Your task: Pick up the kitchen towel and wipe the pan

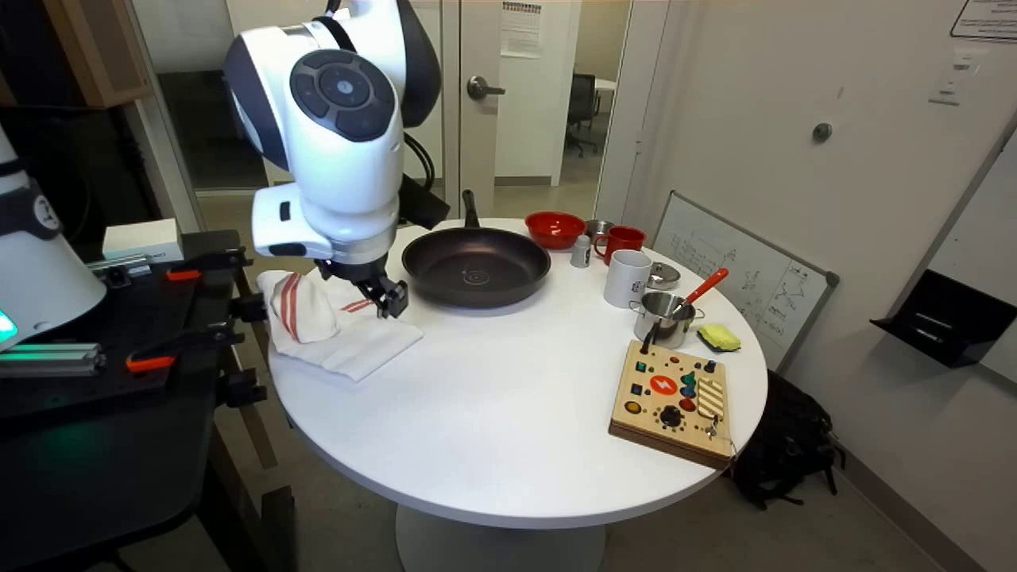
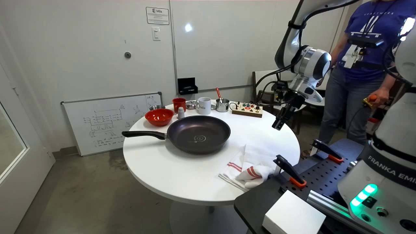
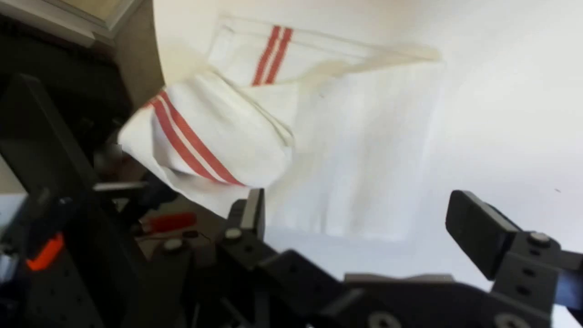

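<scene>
The kitchen towel (image 1: 349,347), white with red stripes, lies on the round table beside the robot's bench, one corner folded over in a crumpled heap. Its flat part and striped fold also show in the wrist view, where the towel (image 3: 364,141) lies beyond the fingertips. My gripper (image 3: 364,218) is open wide, with nothing held between its fingers. In an exterior view the gripper (image 2: 278,124) hangs above the table, apart from the cloth. The black pan (image 1: 477,270) rests on the table beside the towel, its handle pointing away; the wrist view does not take it in.
Along the table's far side stand a red bowl (image 2: 159,117), a red mug (image 2: 179,104), a white mug (image 1: 628,278), a small steel pot (image 1: 666,318) and a wooden board (image 1: 671,405) with colourful pieces. Clamps (image 2: 290,171) sit at the bench edge near the towel. A person (image 2: 370,65) stands behind the arm.
</scene>
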You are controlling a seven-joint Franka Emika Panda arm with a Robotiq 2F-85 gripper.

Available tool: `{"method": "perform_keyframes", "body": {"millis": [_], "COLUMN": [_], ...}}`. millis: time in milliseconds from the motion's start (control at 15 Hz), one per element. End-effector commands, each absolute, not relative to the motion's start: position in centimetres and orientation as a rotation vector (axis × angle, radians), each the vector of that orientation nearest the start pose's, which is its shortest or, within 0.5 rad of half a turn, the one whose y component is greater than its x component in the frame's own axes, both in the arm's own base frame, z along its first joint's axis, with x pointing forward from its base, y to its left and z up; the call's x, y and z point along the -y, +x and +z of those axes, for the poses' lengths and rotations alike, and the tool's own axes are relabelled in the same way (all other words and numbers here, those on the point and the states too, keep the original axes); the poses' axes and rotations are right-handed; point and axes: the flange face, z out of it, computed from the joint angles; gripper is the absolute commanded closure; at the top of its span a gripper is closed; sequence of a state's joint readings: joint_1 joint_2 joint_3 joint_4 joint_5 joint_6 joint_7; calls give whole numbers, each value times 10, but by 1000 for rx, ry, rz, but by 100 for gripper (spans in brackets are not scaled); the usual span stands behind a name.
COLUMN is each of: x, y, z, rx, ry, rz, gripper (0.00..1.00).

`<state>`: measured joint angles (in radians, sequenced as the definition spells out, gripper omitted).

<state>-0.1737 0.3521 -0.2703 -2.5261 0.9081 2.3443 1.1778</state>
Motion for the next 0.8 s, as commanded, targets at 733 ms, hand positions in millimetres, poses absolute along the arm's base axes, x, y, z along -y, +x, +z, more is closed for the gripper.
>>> {"method": "perform_keyframes", "body": {"millis": [733], "x": [308], "y": [411], "z": [131], "rx": [-2455], "ry": [-2064], "rz": [802], "gripper": [0]}}
